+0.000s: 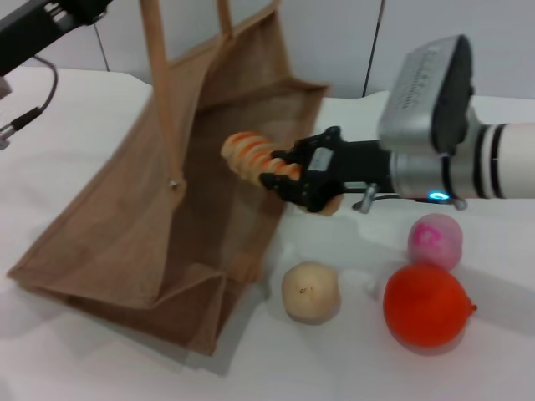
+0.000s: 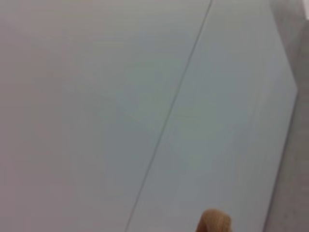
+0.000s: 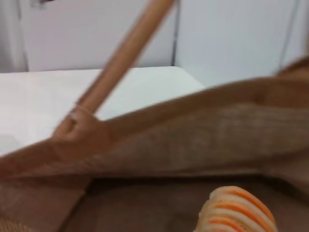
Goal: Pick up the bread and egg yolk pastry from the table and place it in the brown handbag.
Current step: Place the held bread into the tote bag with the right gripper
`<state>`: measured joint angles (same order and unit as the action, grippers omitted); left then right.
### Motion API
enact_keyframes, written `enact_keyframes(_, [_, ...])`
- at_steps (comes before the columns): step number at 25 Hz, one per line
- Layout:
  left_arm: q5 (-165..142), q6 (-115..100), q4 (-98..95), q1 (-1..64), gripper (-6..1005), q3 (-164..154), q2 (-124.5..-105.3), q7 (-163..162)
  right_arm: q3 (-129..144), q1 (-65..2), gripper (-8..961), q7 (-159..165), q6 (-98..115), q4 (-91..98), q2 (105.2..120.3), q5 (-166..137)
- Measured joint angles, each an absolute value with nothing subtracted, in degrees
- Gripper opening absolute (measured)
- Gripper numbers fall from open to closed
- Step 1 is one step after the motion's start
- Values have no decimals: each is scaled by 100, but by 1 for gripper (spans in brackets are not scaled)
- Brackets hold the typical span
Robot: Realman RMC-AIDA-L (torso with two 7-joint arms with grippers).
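My right gripper (image 1: 288, 177) is shut on the bread (image 1: 251, 156), an orange and cream striped twisted loaf, and holds it in the air at the open mouth of the brown handbag (image 1: 142, 217). The loaf's end shows in the right wrist view (image 3: 236, 210), with the bag's woven wall (image 3: 203, 135) and a handle (image 3: 120, 53) beyond it. The egg yolk pastry (image 1: 310, 291), a pale cream ball with a brown speck, lies on the white table just right of the bag's bottom corner. My left arm (image 1: 33, 29) is at the top left, holding up the bag's handles (image 1: 159, 75).
A pink ball (image 1: 435, 241) and a larger orange fruit (image 1: 426, 306) lie on the table (image 1: 351, 368) to the right of the pastry. The left wrist view shows a plain wall and a tip of the bag handle (image 2: 215, 222).
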<state>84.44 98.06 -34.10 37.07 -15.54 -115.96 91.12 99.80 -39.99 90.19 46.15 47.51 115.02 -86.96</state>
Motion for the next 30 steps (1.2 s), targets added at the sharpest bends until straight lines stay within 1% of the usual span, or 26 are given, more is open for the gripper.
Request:
enact_keyframes(3, [8445, 9873, -3410, 3830, 166, -1632, -11609, 9080, 10064, -4175, 319, 9020, 4555, 4718, 11587, -8853])
enact_keyframes(9, [8454, 10111, -3270, 4013, 168, -1656, -11606, 9054, 10806, -4565, 316, 9218, 3756, 4726, 11621, -8822])
enact_keyframes(13, [8452, 10295, -3265, 4094, 169, -1685, -11610, 9003, 11434, -4816, 291, 9342, 2939, 4641, 11628, -8821])
enact_keyframes(20, [8500, 10385, -3254, 4050, 172, -1660, -11615, 8997, 11745, -4825, 286, 9325, 2428, 4623, 11635, -8824])
enact_keyframes(30, [8656, 10311, -3138, 3859, 176, -1527, -11607, 9143, 11895, -4768, 371, 9371, 2390, 4673, 11637, -8831])
